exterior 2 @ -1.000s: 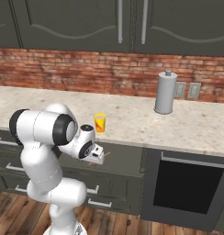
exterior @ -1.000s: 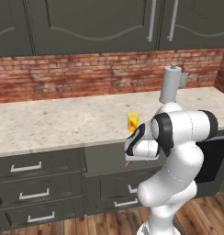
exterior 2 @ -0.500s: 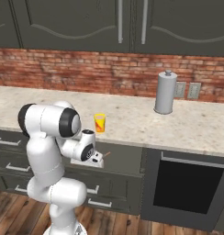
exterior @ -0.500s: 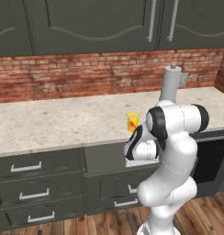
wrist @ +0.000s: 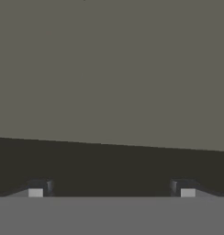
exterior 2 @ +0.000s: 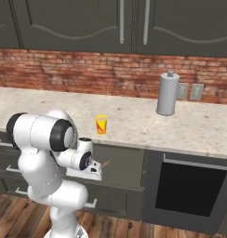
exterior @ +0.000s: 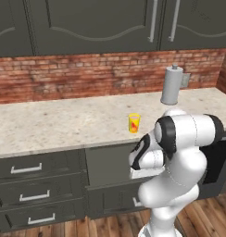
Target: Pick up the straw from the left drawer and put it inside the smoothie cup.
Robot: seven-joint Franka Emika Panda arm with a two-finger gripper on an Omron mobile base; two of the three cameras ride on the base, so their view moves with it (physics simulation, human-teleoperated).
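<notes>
The smoothie cup (exterior: 134, 123) (exterior 2: 101, 124), small and yellow with red markings, stands upright on the counter near its front edge. Below it is the left drawer (exterior: 109, 163) (exterior 2: 125, 160), pulled open, with a plain grey inside. My gripper (exterior 2: 93, 168) (exterior: 134, 170) hangs low, over the open drawer. In the hand view my gripper (wrist: 111, 189) is open, with its two tips wide apart, nothing between them, and flat grey surface ahead. A short orange-brown end of the straw (exterior 2: 105, 164) pokes out just right of the hand; the rest is hidden.
A tall grey canister (exterior: 172, 85) (exterior 2: 167, 93) stands at the back right of the speckled counter (exterior: 50, 125). Drawers with silver bar handles (exterior: 26, 168) stack to the left. A dark oven front (exterior 2: 192, 190) lies to the right. Wooden floor runs below.
The arm's shoulder and elbow have swung round, and the hand has sunk a little lower over the open drawer. The jaws stayed open. The cup has not moved.
</notes>
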